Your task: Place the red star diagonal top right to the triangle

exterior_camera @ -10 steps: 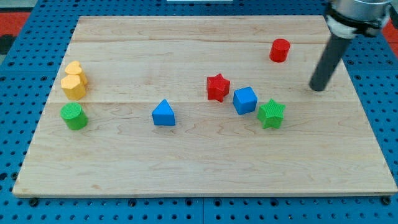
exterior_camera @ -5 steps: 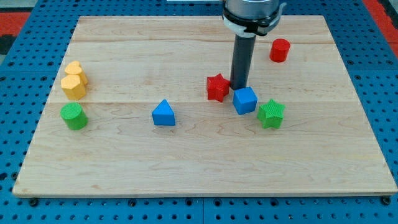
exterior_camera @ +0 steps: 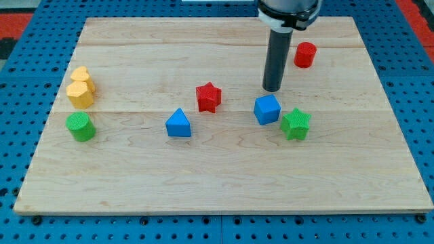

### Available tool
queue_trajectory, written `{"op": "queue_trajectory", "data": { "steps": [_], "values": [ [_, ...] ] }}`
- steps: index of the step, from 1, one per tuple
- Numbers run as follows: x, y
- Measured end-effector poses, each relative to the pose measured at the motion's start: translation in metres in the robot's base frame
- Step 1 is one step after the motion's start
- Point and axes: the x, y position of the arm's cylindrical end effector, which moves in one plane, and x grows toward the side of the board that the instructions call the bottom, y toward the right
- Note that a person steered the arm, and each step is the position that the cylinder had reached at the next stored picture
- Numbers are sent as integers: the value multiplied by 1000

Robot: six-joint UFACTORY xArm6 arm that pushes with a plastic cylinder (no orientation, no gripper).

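Note:
The red star [exterior_camera: 208, 97] lies near the board's middle, up and to the right of the blue triangle [exterior_camera: 178, 123] and close to it. My tip [exterior_camera: 272, 89] stands to the right of the star with a clear gap between them. It is just above the blue cube [exterior_camera: 267, 109].
A green star [exterior_camera: 296, 124] lies right of the blue cube. A red cylinder [exterior_camera: 305, 54] is at the upper right. A yellow heart [exterior_camera: 81, 76], a yellow hexagon block [exterior_camera: 80, 94] and a green cylinder [exterior_camera: 80, 127] are at the left. The wooden board [exterior_camera: 224, 183] sits on blue pegboard.
My tip swept in from the right to the red star and pushed it left toward the blue triangle. Then it drew back to the right, above the blue cube.

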Motion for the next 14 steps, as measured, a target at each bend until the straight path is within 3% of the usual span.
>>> {"op": "queue_trajectory", "data": {
  "steps": [14],
  "values": [
    [0, 112]
  ]
}}
